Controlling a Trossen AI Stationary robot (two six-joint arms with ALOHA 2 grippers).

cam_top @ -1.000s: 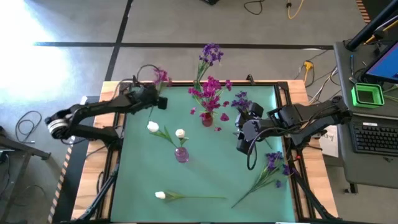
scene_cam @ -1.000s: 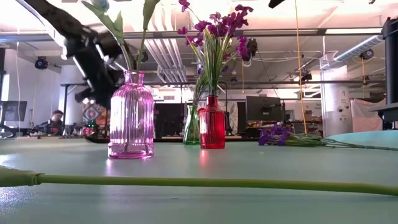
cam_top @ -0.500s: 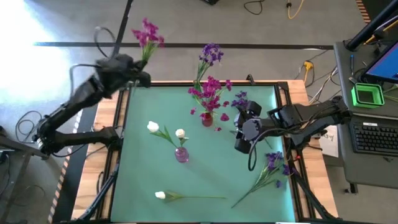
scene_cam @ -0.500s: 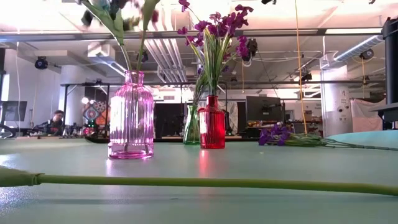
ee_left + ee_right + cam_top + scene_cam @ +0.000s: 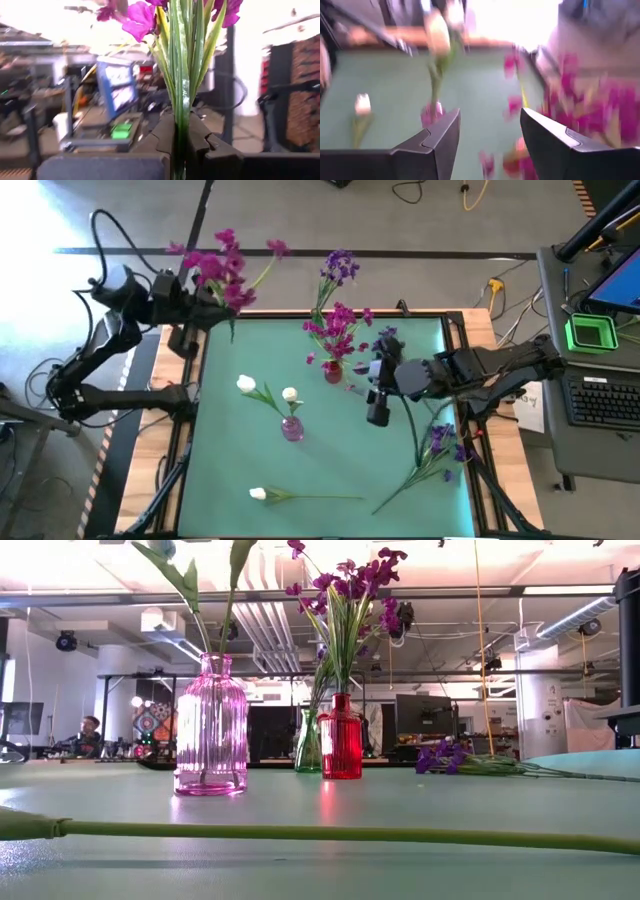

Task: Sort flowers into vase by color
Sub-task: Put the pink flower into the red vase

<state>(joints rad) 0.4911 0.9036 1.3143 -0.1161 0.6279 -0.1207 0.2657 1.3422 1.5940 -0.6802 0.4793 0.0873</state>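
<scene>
My left gripper (image 5: 200, 308) is raised over the table's far left corner, shut on a magenta flower (image 5: 220, 270) whose blooms (image 5: 140, 15) spread above the fingertips. My right gripper (image 5: 378, 405) hangs open right of centre with nothing between its fingers (image 5: 440, 145). A red vase (image 5: 333, 370) holds magenta flowers, and a pink vase (image 5: 211, 725) holds white flowers (image 5: 247, 385). A green vase (image 5: 308, 745) stands behind the red one. Purple flowers (image 5: 440, 445) and one white flower (image 5: 258, 494) lie flat on the mat. My left gripper pinches the magenta flower's green stem and leaves (image 5: 180, 117) between its two fingers, a little below the blooms. The blooms stand up above the gripper. The flower is lifted clear of the table.
Purple flowers (image 5: 340, 268) rise at the far edge and more (image 5: 388, 340) beside the right arm. The green mat (image 5: 320, 470) has a white flower's stem across its near middle. A desk with keyboard (image 5: 600, 395) stands to the right, beyond the table.
My left gripper has risen from the table's far left part, swung toward the left edge and tipped from pointing down to about level. It stays shut on the magenta flower, now lifted high and clear. My right gripper has tipped up a little.
</scene>
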